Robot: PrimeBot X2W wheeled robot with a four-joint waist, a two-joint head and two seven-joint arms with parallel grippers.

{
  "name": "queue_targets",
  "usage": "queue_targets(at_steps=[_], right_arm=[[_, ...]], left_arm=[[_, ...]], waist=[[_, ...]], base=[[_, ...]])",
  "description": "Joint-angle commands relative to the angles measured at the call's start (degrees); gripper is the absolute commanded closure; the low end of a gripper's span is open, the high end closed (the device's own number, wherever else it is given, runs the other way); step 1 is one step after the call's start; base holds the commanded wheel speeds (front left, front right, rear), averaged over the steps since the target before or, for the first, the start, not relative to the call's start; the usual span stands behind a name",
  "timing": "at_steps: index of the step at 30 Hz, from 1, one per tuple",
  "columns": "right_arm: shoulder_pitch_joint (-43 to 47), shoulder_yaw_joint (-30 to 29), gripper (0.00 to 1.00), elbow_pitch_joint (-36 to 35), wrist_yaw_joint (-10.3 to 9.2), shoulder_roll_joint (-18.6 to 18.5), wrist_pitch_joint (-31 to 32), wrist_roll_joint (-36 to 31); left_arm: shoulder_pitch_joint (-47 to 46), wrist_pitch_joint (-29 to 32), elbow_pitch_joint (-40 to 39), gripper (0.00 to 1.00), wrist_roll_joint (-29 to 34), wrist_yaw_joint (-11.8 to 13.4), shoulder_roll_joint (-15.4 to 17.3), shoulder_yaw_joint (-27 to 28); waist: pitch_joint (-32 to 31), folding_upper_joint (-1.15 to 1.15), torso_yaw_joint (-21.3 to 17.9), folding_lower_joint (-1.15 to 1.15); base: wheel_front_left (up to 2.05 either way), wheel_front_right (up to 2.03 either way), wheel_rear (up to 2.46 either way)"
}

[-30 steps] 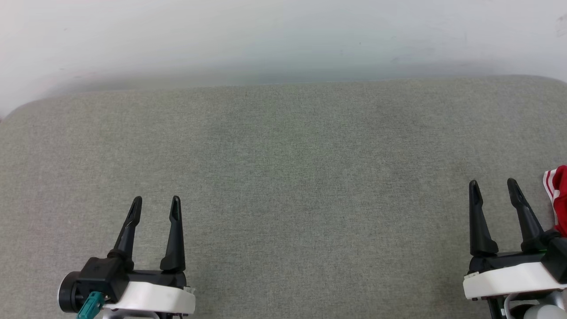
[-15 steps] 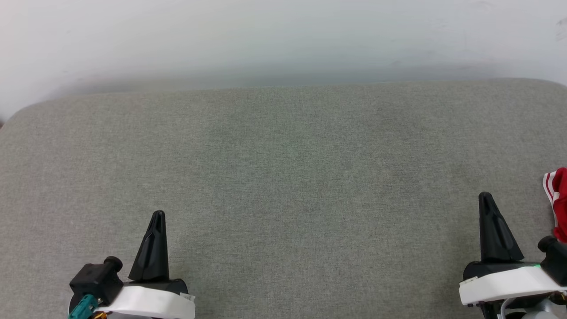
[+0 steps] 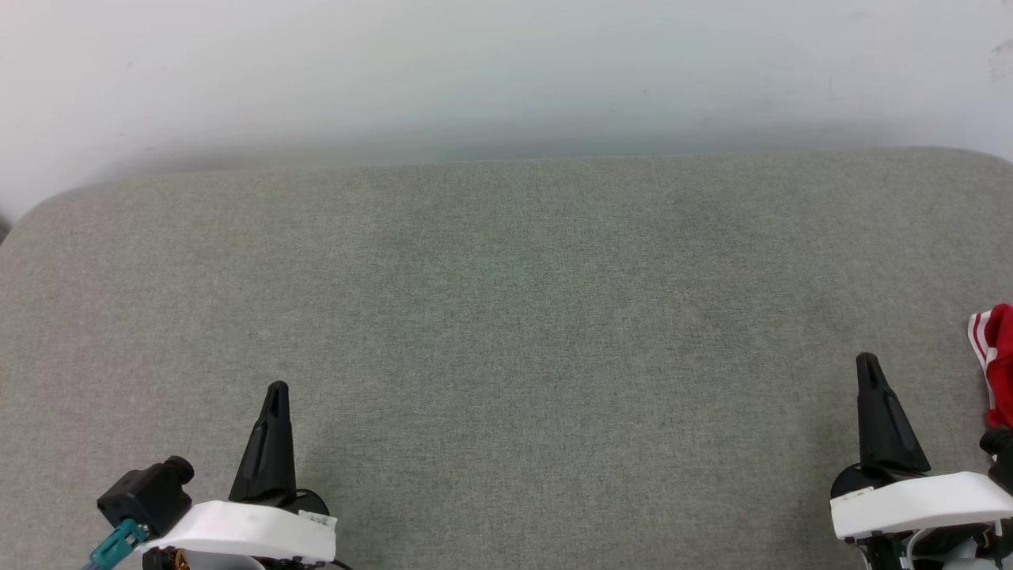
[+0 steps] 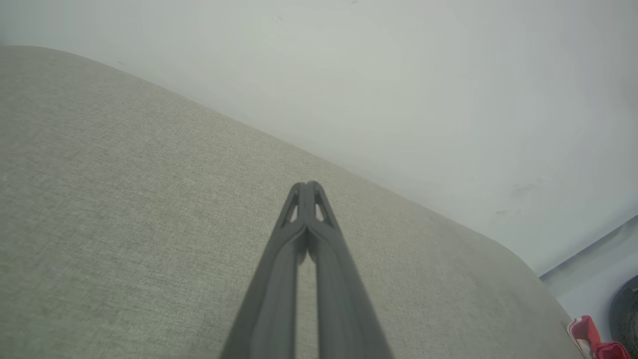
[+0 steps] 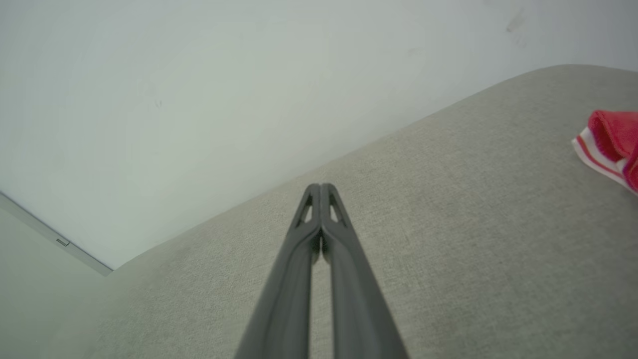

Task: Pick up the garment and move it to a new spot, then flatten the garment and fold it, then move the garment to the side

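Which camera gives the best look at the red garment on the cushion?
The right wrist view: the red garment appears largest there, its white striped trim clear, though cropped at the edge. The head view shows a narrow strip; the left wrist view shows a small corner.

There are two grippers, the left gripper (image 3: 277,389) and the right gripper (image 3: 868,362). There is one red and white garment (image 3: 999,356). There is one grey cushion (image 3: 506,317) and one white wall (image 3: 506,71).
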Motion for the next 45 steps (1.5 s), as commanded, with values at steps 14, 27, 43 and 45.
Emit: queue_targets(at_steps=[14,27,43,45], right_arm=[[-2.25,-0.02,1.0,1.11,0.0,-0.77,2.73,13.57],[-2.9,-0.17,1.0,2.52,0.0,-0.78,4.98,23.51],[-3.59,-0.5,1.0,4.06,0.0,-0.67,7.51,34.03],[-3.67,-0.55,1.0,4.23,0.0,-0.64,7.8,35.26]], left_arm=[[-2.73,2.79,1.45,1.0,-13.29,-0.23,0.93,0.51],[-3.6,5.14,2.96,1.0,-23.06,-0.32,1.06,0.91],[-4.57,7.77,4.67,1.0,-33.37,-0.41,1.12,1.52],[-4.71,8.09,4.89,1.0,-34.54,-0.41,1.12,1.62]], waist=[[-0.74,0.0,0.13,0.0],[-1.42,0.0,0.25,0.0],[-2.26,0.0,0.39,0.0],[-2.37,0.0,0.41,0.0]], base=[[0.0,0.0,0.0],[0.0,0.0,0.0],[0.0,0.0,0.0],[0.0,0.0,0.0]])
